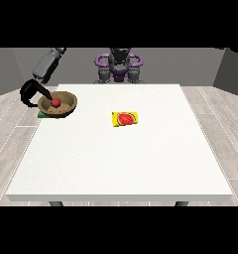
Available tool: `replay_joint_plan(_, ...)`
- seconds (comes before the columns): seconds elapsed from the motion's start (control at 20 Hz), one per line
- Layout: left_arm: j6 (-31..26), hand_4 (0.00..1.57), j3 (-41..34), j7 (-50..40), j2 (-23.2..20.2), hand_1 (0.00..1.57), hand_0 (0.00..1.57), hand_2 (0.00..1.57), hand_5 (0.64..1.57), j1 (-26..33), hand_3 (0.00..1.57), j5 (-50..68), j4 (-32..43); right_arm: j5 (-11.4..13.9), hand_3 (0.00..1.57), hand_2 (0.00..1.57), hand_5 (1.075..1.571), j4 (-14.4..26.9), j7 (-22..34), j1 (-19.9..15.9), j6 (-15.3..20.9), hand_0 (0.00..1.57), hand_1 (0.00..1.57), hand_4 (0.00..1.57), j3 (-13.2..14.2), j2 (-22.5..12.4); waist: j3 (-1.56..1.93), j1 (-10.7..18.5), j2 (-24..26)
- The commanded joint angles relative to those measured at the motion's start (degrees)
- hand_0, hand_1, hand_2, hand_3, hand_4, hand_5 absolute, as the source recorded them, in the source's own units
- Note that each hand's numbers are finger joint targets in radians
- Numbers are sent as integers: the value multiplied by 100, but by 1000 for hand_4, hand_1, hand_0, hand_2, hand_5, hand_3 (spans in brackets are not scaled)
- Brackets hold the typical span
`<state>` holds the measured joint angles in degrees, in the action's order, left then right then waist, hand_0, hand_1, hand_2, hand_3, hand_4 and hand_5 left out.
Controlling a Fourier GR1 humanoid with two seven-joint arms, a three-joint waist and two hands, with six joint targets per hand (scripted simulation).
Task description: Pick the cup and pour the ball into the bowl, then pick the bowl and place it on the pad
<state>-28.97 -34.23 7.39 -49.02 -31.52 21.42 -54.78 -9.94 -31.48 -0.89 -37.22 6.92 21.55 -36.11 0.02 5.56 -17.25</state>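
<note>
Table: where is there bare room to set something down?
The table is bare across its whole near half, and on the view's right past the yellow cup. The far corner at the view's left is crowded: bowl, ball, pad, hand.

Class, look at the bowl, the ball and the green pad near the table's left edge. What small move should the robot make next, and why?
Probably let go and draw the robot hand at the view's left back. The red ball already lies in the brown bowl, and the bowl seems to sit on the green pad, so little appears left. The yellow cup lies on its side mid-table.
</note>
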Motion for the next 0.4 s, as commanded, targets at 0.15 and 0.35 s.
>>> replay_joint_plan(0.15, 183, 1190, 276, -392, 423, 0, 0, 0, 1569, 117, 0, 163, -486, 202, 0, 0, 1407, 343, 165, -16, -347, 0, 0, 0, -202, -161, 4, 63, 423)
replay_joint_plan(0.35, 684, 1190, 541, -604, 620, 0, 0, 0, 1569, 218, 0, -251, -298, 438, 0, 0, 1375, -53, 764, -157, -560, 0, 0, 200, -603, -243, -5, -422, 1287)
